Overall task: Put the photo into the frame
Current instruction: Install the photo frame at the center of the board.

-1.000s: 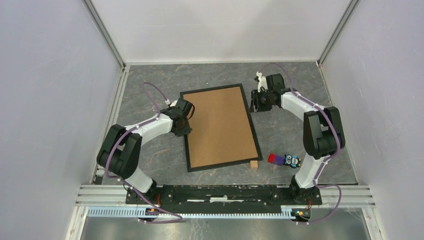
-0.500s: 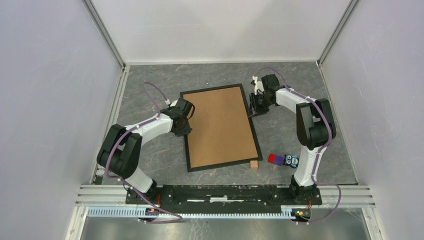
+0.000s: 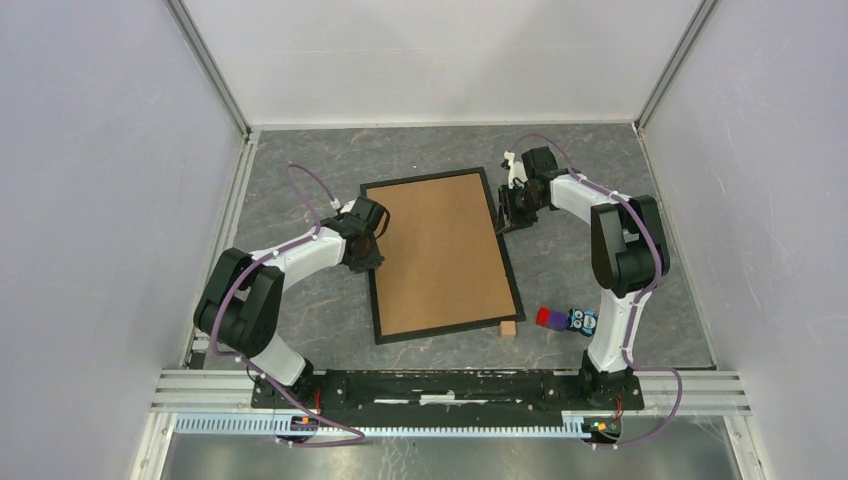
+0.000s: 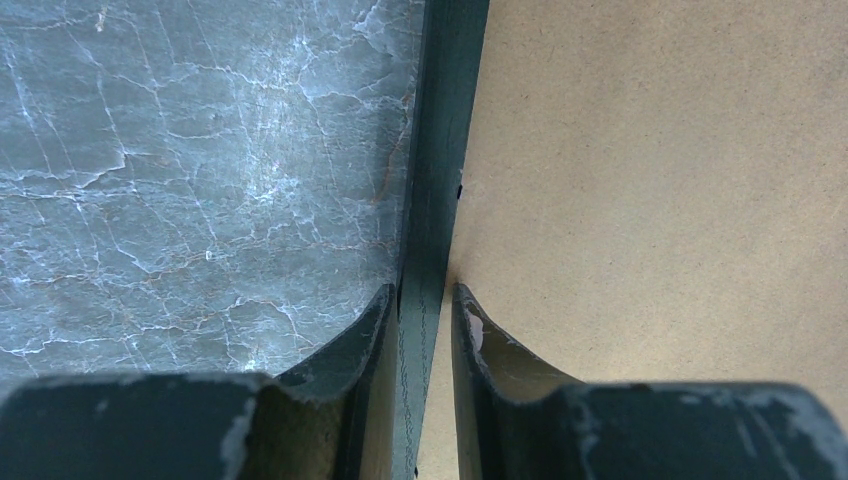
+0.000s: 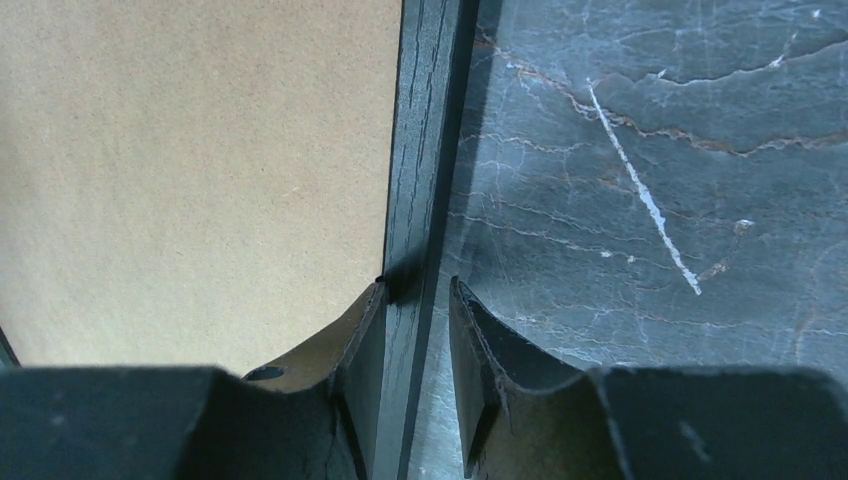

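The black frame point(image 3: 511, 270) lies flat on the table, its opening covered by a brown backing board point(image 3: 440, 250). No photo shows in any view. My left gripper point(image 3: 371, 250) is at the frame's left rail. In the left wrist view its jaws point(image 4: 425, 300) are closed down on the black rail point(image 4: 440, 150). My right gripper point(image 3: 507, 218) is at the right rail near the far corner. In the right wrist view it point(image 5: 417, 290) straddles the rail point(image 5: 425, 130). Its inner finger touches the rail, and a gap of table shows beside the outer finger.
A small wooden block point(image 3: 509, 328) lies at the frame's near right corner. A red, purple and blue toy point(image 3: 565, 320) lies just right of it, by the right arm's base. Walls close in the table on three sides.
The right gripper has moved down a little at the frame's right rail. The left gripper and the frame have not moved.
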Robot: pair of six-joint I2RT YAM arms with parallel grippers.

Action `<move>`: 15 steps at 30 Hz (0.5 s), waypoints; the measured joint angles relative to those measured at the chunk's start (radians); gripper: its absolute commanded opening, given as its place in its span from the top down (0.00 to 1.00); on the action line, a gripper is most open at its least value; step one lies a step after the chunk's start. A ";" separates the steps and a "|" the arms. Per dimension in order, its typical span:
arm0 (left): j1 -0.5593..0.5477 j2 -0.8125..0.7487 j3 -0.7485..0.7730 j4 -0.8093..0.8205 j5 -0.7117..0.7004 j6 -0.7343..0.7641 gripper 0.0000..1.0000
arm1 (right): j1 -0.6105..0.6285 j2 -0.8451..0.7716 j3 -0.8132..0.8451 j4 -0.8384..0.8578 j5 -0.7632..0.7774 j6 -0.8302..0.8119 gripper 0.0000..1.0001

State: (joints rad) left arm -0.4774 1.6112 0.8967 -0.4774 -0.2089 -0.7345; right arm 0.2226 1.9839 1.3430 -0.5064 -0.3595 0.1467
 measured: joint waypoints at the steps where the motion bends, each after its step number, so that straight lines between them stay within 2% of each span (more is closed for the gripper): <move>1: 0.000 0.000 0.000 0.000 0.000 0.000 0.98 | 0.000 0.002 0.004 -0.004 0.000 0.002 0.65; 15: -0.001 0.012 0.011 -0.001 0.006 0.000 0.98 | 0.000 0.072 0.116 -0.081 0.027 0.005 0.64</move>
State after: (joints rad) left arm -0.4782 1.6230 0.9081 -0.4786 -0.2031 -0.7349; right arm 0.2226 2.0563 1.4593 -0.5877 -0.3325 0.1516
